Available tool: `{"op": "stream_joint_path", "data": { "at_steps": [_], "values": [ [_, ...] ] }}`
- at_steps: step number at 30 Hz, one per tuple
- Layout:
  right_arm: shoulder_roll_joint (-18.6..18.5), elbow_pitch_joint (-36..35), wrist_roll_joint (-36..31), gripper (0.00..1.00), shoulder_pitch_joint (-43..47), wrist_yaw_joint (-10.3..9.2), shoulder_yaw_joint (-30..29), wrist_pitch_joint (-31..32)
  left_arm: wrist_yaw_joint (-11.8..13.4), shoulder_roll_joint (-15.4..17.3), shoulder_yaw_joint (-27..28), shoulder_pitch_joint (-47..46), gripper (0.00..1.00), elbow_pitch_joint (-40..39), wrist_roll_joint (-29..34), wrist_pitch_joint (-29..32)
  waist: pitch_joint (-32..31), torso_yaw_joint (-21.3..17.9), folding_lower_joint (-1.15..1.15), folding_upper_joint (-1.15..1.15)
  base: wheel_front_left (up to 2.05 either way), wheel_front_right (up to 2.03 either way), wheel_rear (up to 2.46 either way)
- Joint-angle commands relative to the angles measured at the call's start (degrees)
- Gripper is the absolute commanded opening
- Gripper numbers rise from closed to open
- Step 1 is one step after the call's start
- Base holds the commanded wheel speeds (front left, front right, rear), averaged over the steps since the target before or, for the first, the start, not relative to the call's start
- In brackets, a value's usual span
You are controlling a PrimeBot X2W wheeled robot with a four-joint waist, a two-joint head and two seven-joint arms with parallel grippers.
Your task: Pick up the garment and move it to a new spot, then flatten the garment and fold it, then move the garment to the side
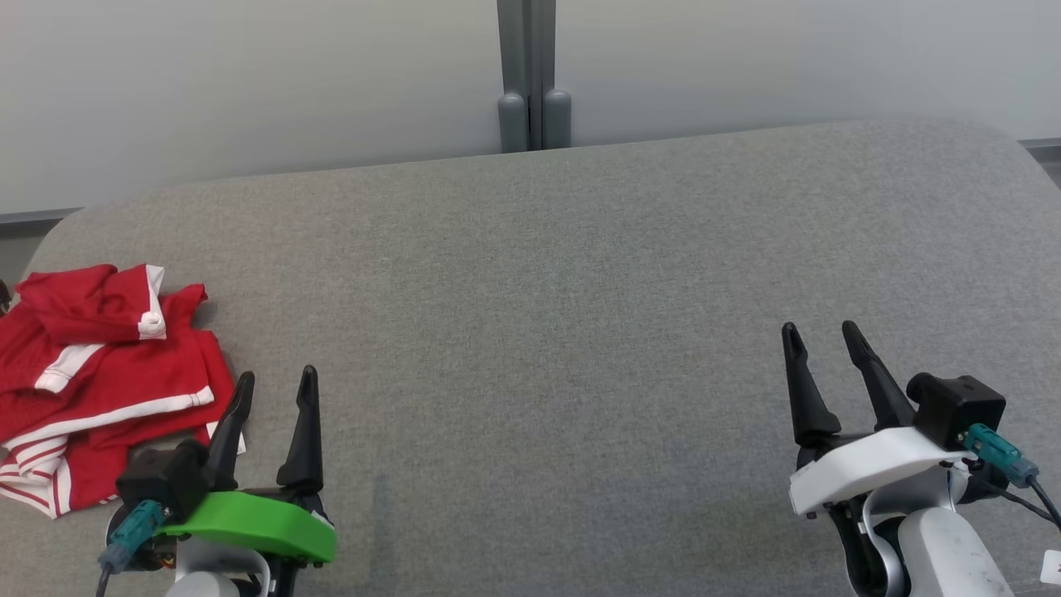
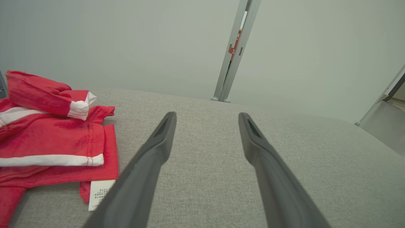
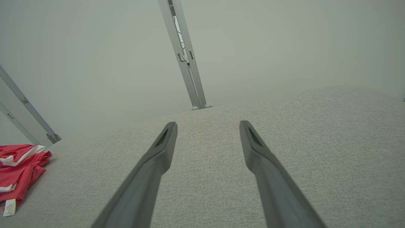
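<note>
At the far left of the grey upholstered surface, the garment lies in a loose, crumpled heap. It is a thin red knit with white bands along its hems and narrow red-and-white stripes at its near corner. Its folds overlap, and one rolled, cuff-like end sits on top. The head view's left edge cuts it off, so its full outline and its kind are hard to make out. In the left wrist view a small white label, its print too fine to read, pokes out from under the near edge, partly covered by a finger. The surface is a coarse woven cloth, softly padded, with rounded far corners. Behind it stands a smooth pale wall, split by a grey metal post with two rounded feet.

The left gripper, on a green mount, stands just right of the garment. Its two tapering dark fingers are spread apart and hold nothing; whether the nearer finger touches the cloth I cannot tell. The right gripper, on a white mount, is well apart at the right side, its fingers likewise spread and empty. The bottom edge cuts off both arms.
</note>
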Motion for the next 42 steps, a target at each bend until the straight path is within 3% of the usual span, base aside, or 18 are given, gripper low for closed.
{"op": "stream_joint_path", "data": {
  "at_steps": [1, 32, 42],
  "values": [
    [-0.12, -0.31, -1.49, 1.0, 0.0, 0.01, 0.01, -0.33, 0.09, 0.45, -0.02, -0.76, 1.0, 0.04, 1.44, -0.5, 0.03, 0.0, 0.0, 0.0, 0.0, 0.0, 0.0],
    [0.09, 0.72, -9.29, 1.0, 1.06, 0.02, 0.16, -2.66, 0.12, -0.19, 0.74, -1.08, 1.0, 4.25, 12.81, -3.91, 0.42, 0.07, 0.0, 0.0, 0.0, 0.0, 0.0],
    [0.1, 0.27, -8.65, 1.0, 0.61, 0.01, -0.42, -2.62, 0.26, -0.74, 1.76, -1.59, 1.0, 4.53, 12.31, -3.74, 0.95, 1.58, 0.0, 0.0, 0.0, 0.0, 0.0]
  ]
}}
